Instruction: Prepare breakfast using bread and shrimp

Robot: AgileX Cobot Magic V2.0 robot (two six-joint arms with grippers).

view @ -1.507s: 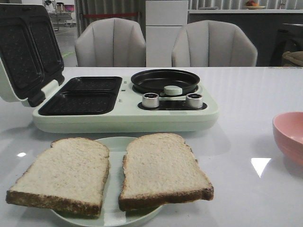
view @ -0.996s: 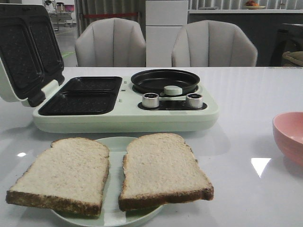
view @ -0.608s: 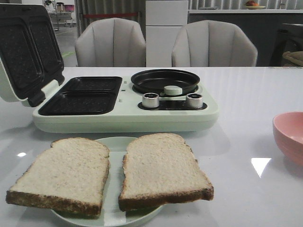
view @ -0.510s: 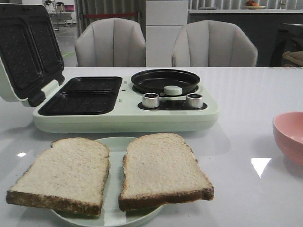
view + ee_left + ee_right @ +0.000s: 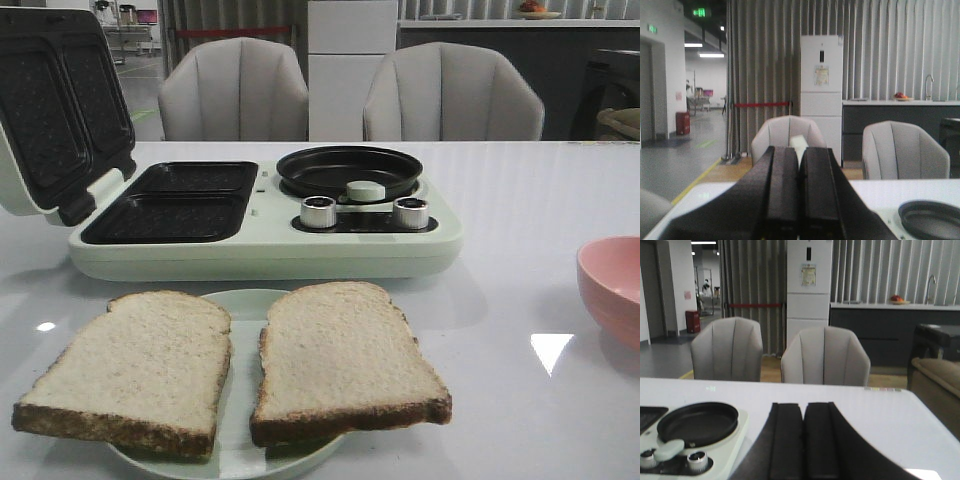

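Note:
Two bread slices lie side by side on a pale plate point(image 5: 243, 300) at the table's front: the left slice point(image 5: 135, 365) and the right slice point(image 5: 340, 355). The shrimp is not in view. Neither gripper shows in the front view. My left gripper point(image 5: 799, 150) is shut and empty, held level above the table's left side. My right gripper point(image 5: 803, 407) is shut and empty, held level above the table to the right of the round pan point(image 5: 697, 422).
A pale green breakfast maker point(image 5: 260, 245) stands behind the plate, its sandwich lid point(image 5: 55, 105) open at the left, its grill plates point(image 5: 180, 200) bare, its round pan point(image 5: 348, 170) bare, with a pale green knob point(image 5: 364, 190) and two silver dials. A pink bowl point(image 5: 612, 285) sits at the right edge.

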